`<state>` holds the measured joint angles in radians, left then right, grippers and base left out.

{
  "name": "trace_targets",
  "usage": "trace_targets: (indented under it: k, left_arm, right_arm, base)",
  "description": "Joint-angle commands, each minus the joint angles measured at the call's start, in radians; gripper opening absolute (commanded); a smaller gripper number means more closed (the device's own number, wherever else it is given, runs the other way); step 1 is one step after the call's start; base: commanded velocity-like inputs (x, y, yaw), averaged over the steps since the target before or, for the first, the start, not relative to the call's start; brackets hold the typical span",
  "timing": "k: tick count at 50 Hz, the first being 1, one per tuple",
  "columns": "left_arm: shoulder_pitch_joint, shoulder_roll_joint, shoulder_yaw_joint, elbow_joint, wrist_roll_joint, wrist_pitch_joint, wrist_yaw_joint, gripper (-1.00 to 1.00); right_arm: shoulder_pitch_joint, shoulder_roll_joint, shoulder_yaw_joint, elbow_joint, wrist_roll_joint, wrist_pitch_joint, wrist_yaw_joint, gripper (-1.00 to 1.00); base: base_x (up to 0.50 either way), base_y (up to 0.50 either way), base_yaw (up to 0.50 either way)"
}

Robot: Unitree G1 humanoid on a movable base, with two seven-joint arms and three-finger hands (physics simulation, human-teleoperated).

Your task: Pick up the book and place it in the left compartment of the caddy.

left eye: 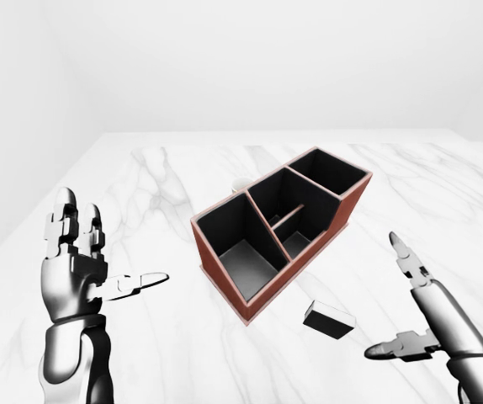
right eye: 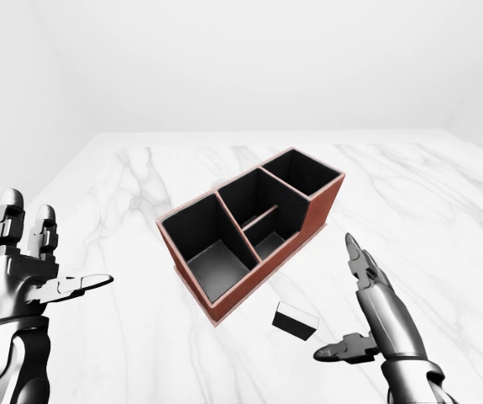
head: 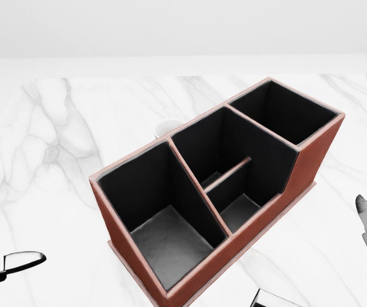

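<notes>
Both hands open and empty; book standing on marble tabletop beside caddy

Book (left eye: 329, 319) stands upright, just off the near long side of the red-brown caddy (left eye: 280, 225), toward the tabletop's (left eye: 157, 194) near edge, touching neither hand. Left hand (left eye: 77, 257) is raised with fingers spread, well apart from the caddy; right hand (left eye: 422, 311) is open with fingers extended, near the book. Caddy sits mid-tabletop at an angle, its left compartment (head: 158, 217) showing only its dark floor
</notes>
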<state>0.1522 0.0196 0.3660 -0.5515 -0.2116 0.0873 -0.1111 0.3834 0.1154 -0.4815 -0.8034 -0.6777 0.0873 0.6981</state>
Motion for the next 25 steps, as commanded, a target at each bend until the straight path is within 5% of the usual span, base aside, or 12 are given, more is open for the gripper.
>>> trace_targets:
  k: [1,25]
  left_arm:
    - [0.002,-0.002,-0.001,-0.005,0.001,0.0,0.0,1.0]
    - [-0.008,0.004,-0.005,0.01,0.002,0.0,0.008,1.0]
  right_arm:
    - [-0.034,-0.042,-0.027,0.101,0.012,0.0,0.0,1.0]
    - [-0.081,-0.122,0.014,0.233,0.003,0.0,0.0,1.0]
  base:
    - [0.0,0.0,0.0]
    - [0.0,0.0,0.0]
